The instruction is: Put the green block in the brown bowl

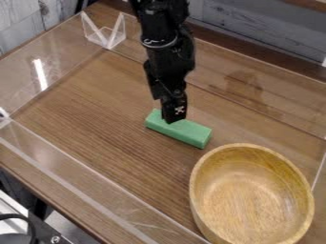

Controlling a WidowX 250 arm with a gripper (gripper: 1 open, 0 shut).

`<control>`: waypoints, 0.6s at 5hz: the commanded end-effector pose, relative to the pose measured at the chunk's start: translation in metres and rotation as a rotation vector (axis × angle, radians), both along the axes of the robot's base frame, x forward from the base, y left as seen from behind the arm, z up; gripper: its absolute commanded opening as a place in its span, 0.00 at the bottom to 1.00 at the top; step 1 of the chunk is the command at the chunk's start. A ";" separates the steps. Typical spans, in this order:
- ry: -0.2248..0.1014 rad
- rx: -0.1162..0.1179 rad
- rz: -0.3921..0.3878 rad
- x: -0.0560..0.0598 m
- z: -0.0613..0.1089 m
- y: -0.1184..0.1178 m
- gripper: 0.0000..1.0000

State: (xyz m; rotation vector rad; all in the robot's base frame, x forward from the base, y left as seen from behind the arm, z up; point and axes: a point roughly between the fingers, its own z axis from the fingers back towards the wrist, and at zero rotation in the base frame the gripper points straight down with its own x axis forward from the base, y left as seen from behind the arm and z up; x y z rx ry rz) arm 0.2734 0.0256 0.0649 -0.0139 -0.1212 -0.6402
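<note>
On the wooden bench (90, 114), just up-left of the brown bowl (251, 198), the green block (180, 130) lies flat under the released gripper (174, 111), and it looks light, rigid and matte, best pinched across its short sides near the middle.

A brown wood-grain bench (90, 124) fills most of the view, its boards running diagonally from upper left to lower right. Clear plastic walls (76, 195) fence the bench, with glare along their edges, and a small clear triangular stand (105, 33) sits at the far left corner. Behind it runs a grey plank wall (254, 24), and dark cables (15, 227) show below the near left edge.
</note>
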 end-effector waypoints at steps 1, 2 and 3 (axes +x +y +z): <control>-0.043 0.004 -0.034 0.006 -0.003 0.001 1.00; -0.033 0.009 -0.088 0.008 -0.013 -0.006 1.00; -0.023 0.014 -0.128 0.009 -0.024 -0.011 1.00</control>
